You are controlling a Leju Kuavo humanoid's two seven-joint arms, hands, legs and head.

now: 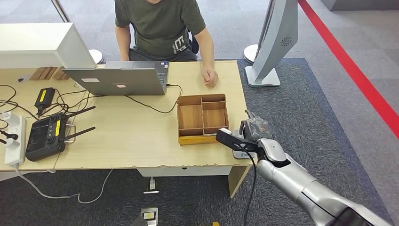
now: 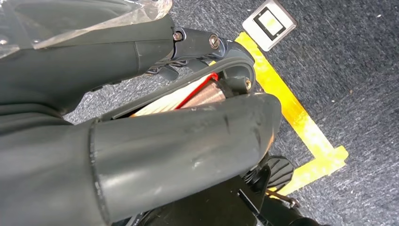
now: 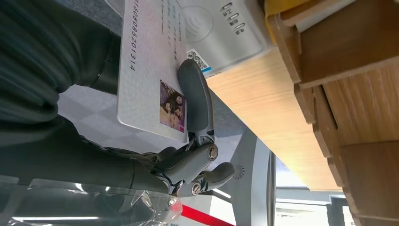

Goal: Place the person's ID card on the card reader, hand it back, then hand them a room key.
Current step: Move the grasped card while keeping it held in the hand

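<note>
Right hand (image 3: 188, 141) pinches a flat, glossy white ID card (image 3: 150, 70), photo at one corner, just over the smooth grey card reader (image 3: 221, 33) beside the compartmented wooden tray (image 1: 202, 117). Left hand (image 2: 141, 141): grip unclear.

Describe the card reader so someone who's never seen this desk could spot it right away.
Start at the light wooden desk and find the wooden compartment tray near its right end. The card reader is the flat pale grey slab just beyond the tray's near right corner, at the desk edge, under the right hand holding the ID card. Unlike the brown tray, it is grey plastic with a contactless-wave symbol.
</note>
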